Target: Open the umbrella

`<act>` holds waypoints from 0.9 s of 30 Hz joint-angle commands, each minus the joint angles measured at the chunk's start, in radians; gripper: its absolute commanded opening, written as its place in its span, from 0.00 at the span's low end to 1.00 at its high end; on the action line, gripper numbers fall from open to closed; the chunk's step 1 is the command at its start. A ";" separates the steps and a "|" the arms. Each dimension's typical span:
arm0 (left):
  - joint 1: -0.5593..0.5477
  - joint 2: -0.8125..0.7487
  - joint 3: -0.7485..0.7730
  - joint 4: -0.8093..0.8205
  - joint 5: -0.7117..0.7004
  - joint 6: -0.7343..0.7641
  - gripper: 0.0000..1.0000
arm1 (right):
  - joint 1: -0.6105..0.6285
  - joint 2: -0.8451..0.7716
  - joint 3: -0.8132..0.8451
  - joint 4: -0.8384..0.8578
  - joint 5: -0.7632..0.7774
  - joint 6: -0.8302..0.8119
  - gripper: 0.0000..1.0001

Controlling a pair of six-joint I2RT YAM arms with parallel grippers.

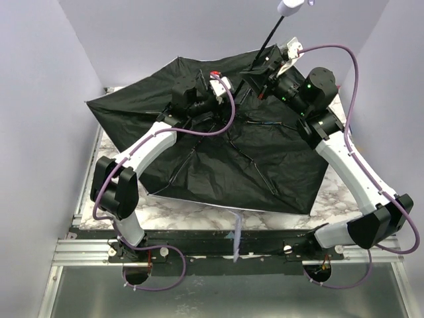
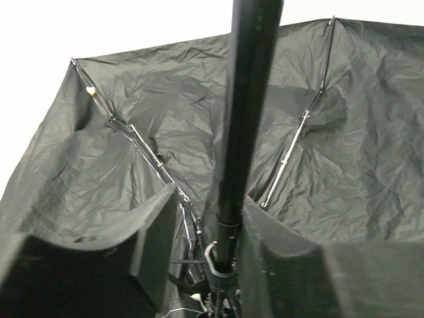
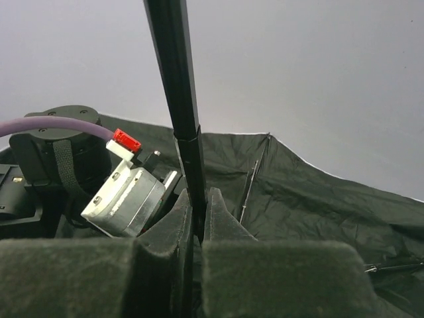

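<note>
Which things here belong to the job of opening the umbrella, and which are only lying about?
Job: umbrella, shaft, handle, left gripper, right gripper.
Lying about: marble table.

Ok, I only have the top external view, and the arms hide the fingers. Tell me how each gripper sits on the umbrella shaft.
Observer: In the right wrist view, the right gripper is shut on the black umbrella shaft, close to a joint between two shaft sections.
Operator: Now the left one.
Observer: In the left wrist view, the left gripper is open. Its fingers stand on either side of the shaft, with a clear gap on one side.
Operator: Report what sits between those fingers.
Observer: A black collar on the shaft, with what looks like a small metal hook beside it.
</note>
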 commanded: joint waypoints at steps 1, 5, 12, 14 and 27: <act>0.072 0.095 -0.033 -0.263 -0.099 0.048 0.30 | 0.001 -0.115 0.124 0.322 -0.039 0.063 0.00; 0.074 0.059 -0.012 -0.239 -0.062 0.061 0.00 | 0.001 -0.152 0.033 0.300 -0.065 0.065 0.00; 0.073 -0.023 0.076 -0.238 -0.054 0.167 0.00 | 0.001 -0.229 -0.135 0.248 -0.098 0.053 0.05; 0.072 -0.048 0.091 -0.227 -0.052 0.201 0.00 | 0.000 -0.255 -0.187 0.230 -0.114 0.035 0.27; 0.078 -0.199 0.195 -0.148 0.026 0.398 0.00 | 0.001 -0.437 -0.434 -0.074 0.170 -0.042 0.83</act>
